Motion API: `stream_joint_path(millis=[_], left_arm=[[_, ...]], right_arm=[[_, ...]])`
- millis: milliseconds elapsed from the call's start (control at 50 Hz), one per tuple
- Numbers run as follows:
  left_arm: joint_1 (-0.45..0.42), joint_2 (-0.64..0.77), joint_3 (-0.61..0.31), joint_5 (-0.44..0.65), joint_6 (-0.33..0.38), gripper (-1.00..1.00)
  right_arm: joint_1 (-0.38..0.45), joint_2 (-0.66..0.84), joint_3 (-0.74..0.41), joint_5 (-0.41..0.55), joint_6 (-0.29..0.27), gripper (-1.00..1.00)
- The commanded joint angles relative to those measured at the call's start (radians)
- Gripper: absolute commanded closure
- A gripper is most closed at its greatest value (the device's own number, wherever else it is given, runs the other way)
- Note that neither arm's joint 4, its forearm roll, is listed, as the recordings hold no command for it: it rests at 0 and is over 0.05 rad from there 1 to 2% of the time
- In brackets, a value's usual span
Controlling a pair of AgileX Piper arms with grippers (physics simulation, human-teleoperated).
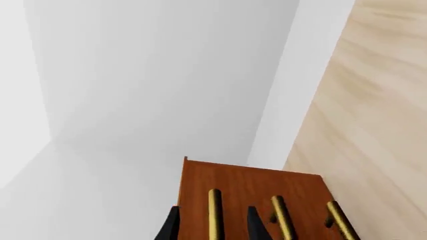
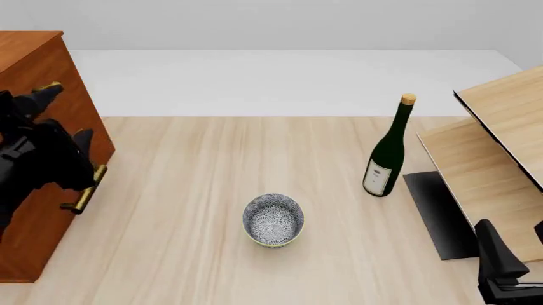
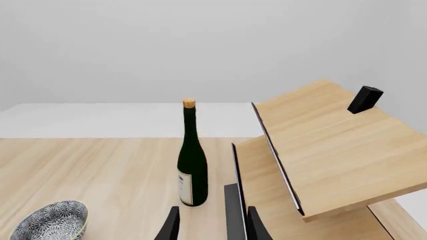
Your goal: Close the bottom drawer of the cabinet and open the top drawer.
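My left tool (image 1: 210,227) is released, its fingers straddling one brass bar handle (image 1: 214,212) of the reddish-brown wooden cabinet (image 2: 42,70) at the worktop's left edge. I'd clench squarely, confirm which drawer, then move straight. Right tool (image 3: 210,227) idles released.

Both arms are matte black all over, with no markings, cables or screws to be made out. The left arm (image 2: 34,155) reads as a cluster of blocky, angular housings with rounded joint sections. The left end effector (image 1: 212,227) ends in two slim black fingers (image 1: 172,227) that taper to a point. The right end effector (image 3: 212,226) has the same pair of narrow tapered black fingers (image 3: 256,226); in the front view it is a dark wedge-shaped piece on a ribbed base.
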Motion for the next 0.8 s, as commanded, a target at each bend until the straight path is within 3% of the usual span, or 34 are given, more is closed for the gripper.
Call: stream_joint_path(millis=[20,460,800], left_arm=[[0.036,0.048,-0.006,-0.055,0.043,-1.0],[0.076,0.185,-0.011,-0.154,0.056,-1.0],[0.108,0.256,0.015,-0.252,0.114,-1.0]], right_arm=[[0.002,-0.001,0.0,0.001,0.0,-1.0],[0.0,-0.001,0.0,0.002,-0.004,-1.0],[0.001,-0.003,0.0,0.004,-0.003,-1.0]])
